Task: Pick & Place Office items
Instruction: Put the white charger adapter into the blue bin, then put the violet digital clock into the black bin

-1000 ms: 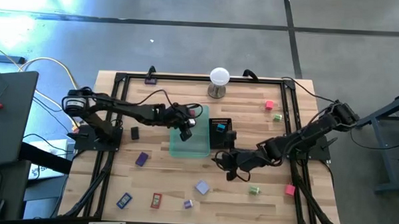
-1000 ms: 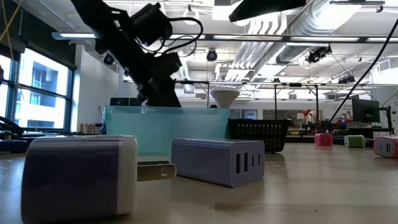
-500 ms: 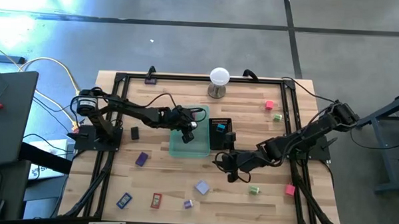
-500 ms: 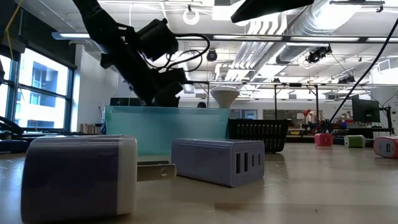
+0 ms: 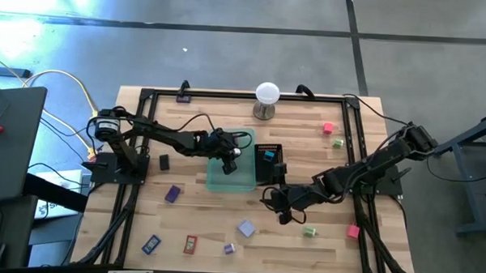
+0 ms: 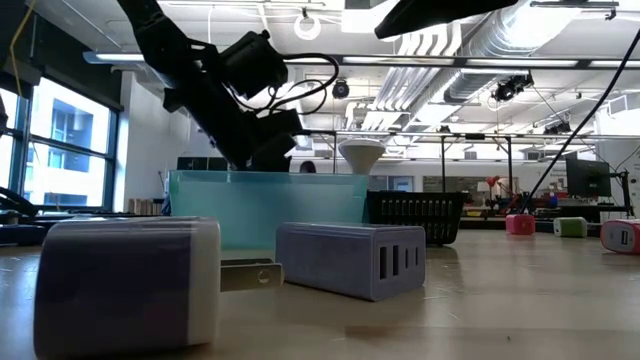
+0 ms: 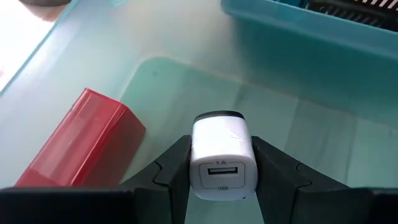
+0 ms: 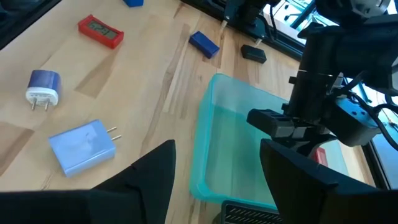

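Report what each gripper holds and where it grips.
The left gripper pinches a white USB charger cube by its two sides, over the green tray. The right gripper stands open, holding nothing.

Left gripper (image 7: 222, 171) jaws clamped; right gripper (image 8: 217, 180) jaws parted, arm raised.

The wooden table (image 5: 199, 224) carries scattered office items (image 5: 246, 228) and two trays (image 5: 229, 180).

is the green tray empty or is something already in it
Not empty. A red block lies on the floor of the green tray, and the left gripper holds a white charger just above it.
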You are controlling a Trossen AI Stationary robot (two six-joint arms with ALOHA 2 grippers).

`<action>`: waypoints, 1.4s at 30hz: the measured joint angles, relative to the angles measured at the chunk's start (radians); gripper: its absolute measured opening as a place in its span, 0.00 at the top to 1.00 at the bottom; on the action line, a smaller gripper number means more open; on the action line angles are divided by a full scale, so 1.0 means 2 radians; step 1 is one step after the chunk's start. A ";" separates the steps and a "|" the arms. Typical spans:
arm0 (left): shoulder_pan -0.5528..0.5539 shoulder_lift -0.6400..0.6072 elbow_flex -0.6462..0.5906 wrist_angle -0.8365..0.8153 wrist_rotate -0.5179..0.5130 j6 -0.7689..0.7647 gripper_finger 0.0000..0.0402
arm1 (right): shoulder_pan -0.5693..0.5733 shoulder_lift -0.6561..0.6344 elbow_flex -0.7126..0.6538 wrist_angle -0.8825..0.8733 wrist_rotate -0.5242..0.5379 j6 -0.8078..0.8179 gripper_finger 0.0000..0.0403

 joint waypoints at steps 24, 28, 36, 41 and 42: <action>0.000 0.000 0.000 -0.002 0.000 0.038 0.42 | -0.001 0.000 0.000 -0.007 0.000 0.000 0.45; 0.000 -0.024 0.002 -0.003 0.000 0.055 0.41 | -0.001 0.000 0.000 -0.008 0.000 0.000 0.45; 0.000 -0.127 0.003 -0.046 -0.005 0.049 0.41 | -0.004 0.000 0.000 -0.011 -0.010 0.000 0.45; 0.003 -0.184 0.003 -0.103 -0.035 0.007 0.41 | -0.019 0.000 0.000 -0.010 -0.044 0.001 0.45; 0.003 -0.191 0.003 -0.111 -0.036 -0.005 0.41 | -0.022 0.000 0.000 -0.011 -0.053 0.001 0.45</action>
